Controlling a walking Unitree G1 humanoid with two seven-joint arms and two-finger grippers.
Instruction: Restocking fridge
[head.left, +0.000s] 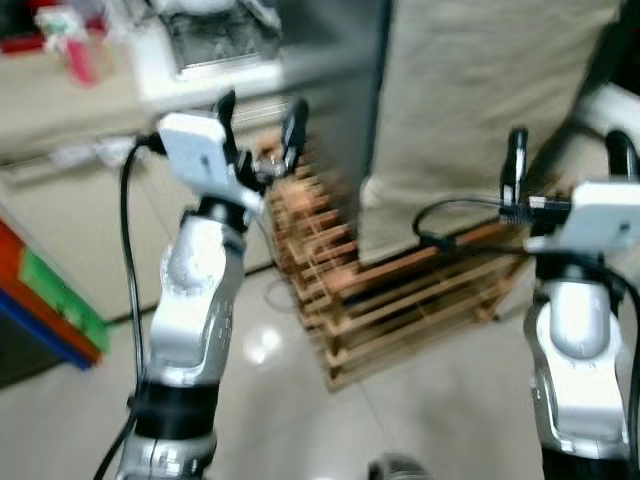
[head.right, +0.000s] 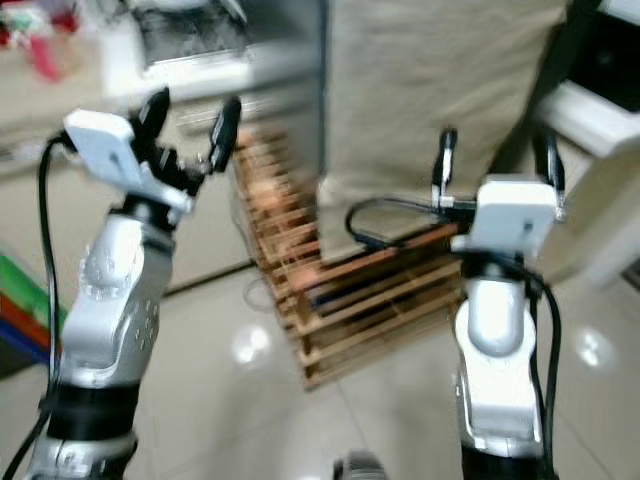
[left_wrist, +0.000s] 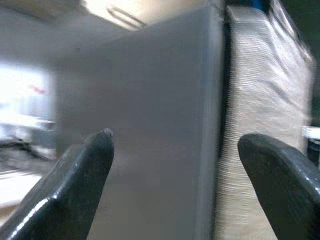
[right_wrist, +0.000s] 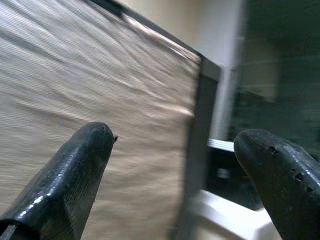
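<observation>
Straight ahead of us stands the grey fridge (head.left: 335, 90), its top cut off by the frame, with a beige woven cloth (head.left: 480, 110) hanging over the part to its right — whether that cloth covers a door or something else, we cannot tell. At the foot of the fridge sits a low wooden slatted rack (head.left: 385, 290) on the pale tiled floor (head.left: 450, 410); what lies on it is blurred. We hold our left hand (head.left: 258, 120) raised near the fridge's grey side, fingers apart and gripping nothing. Our right hand (head.left: 565, 155) is lifted before the cloth, fingers likewise apart and empty. Off to our left a light tabletop (head.left: 60, 110) carries a reddish bottle-like shape (head.left: 78, 50), too smeared to name. Below it, green and red-blue edges (head.left: 50, 310) are cut off at the frame.
</observation>
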